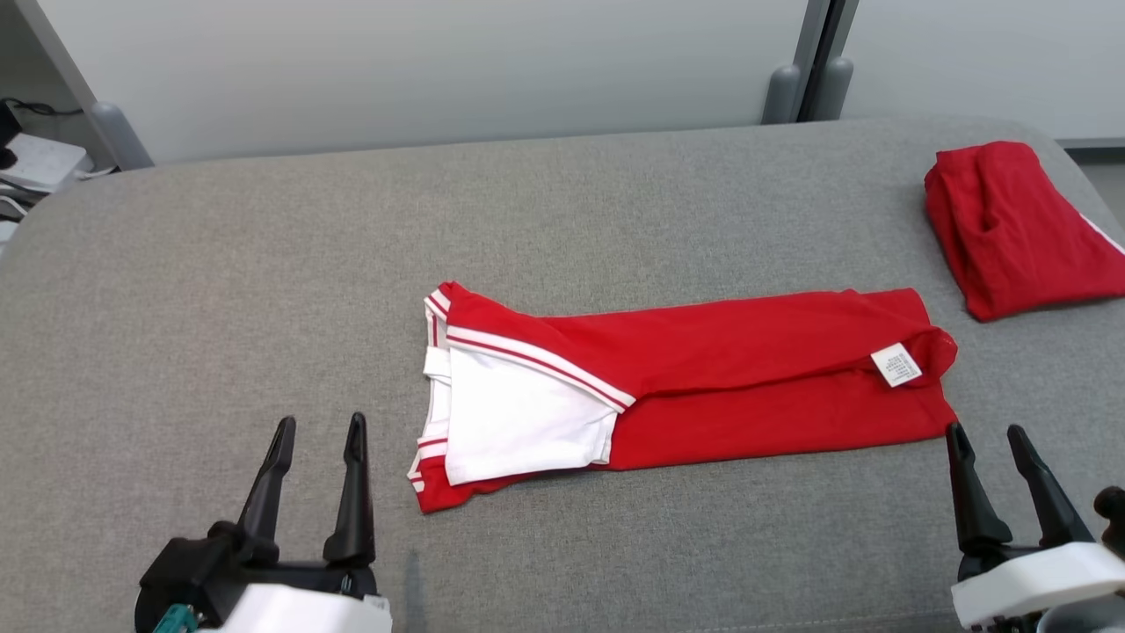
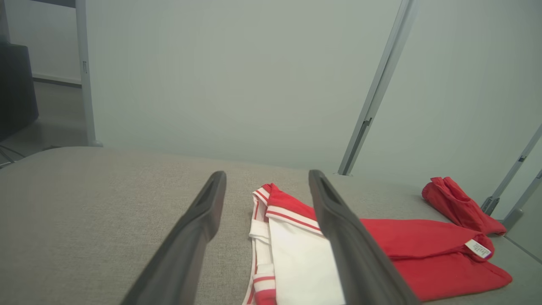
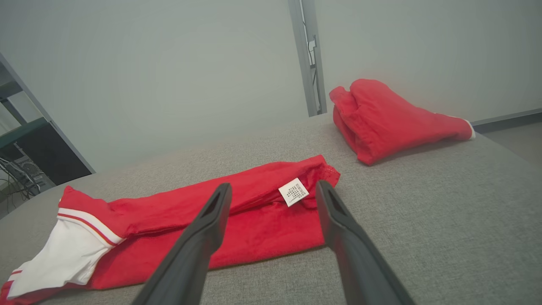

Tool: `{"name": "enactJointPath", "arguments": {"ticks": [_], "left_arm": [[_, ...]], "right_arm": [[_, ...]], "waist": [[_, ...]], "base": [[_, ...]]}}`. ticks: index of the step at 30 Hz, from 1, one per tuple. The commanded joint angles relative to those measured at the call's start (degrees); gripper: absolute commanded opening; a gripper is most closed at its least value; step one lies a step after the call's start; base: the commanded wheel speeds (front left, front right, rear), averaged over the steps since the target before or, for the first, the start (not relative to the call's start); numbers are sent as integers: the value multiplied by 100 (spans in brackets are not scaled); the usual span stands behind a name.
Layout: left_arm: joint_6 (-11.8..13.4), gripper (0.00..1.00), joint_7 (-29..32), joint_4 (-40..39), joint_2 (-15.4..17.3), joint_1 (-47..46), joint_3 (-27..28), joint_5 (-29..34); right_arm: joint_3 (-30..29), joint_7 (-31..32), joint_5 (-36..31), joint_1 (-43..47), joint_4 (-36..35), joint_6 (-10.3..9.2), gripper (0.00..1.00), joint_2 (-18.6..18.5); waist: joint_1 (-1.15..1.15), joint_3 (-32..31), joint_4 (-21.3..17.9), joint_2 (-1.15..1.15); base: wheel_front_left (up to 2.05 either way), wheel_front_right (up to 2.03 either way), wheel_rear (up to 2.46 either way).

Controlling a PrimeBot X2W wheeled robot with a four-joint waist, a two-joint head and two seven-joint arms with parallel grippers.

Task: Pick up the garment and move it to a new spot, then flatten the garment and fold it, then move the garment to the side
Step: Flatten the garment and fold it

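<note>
The garment (image 1: 703, 387) is a red shirt with white sleeves and striped trim, folded into a long strip across the middle of the grey padded surface (image 1: 220, 290). A white label (image 1: 896, 364) lies near its right end. My left gripper (image 1: 318, 429) stands open at the lower left, just left of the garment's white end (image 2: 296, 262), holding nothing. My right gripper (image 1: 989, 432) stands open at the lower right, its fingertips just short of the garment's right near corner (image 3: 271, 228), touching nothing.
A second red garment (image 1: 1019, 229) lies bunched at the far right of the surface, also visible as a red bundle (image 3: 389, 120) in the right wrist view. Pale wall panels with grey posts (image 1: 804, 61) stand behind. Bare grey surface lies to the left.
</note>
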Motion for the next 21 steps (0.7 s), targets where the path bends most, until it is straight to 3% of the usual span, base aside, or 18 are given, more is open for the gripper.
{"name": "enactJointPath", "arguments": {"ticks": [1, 10, 21], "left_arm": [[-53, 100, -32, -200, 17, 3, 263, 110], [-107, 100, -32, -315, -9, 307, 261, 472], [-53, 100, -32, -342, -11, 223, -52, 523]], "right_arm": [[70, -35, 7, 51, -212, -1, 100, -68], [-104, -35, 460, 152, -54, -1, 100, 119], [-8, 238, 1390, -1256, 1780, -1, 100, -226]], "waist": [[0, -117, 16, 0], [0, -183, 51, 0], [0, -2, 206, 0]], "base": [[0, 0, 0], [0, 0, 0], [0, 0, 0]]}}
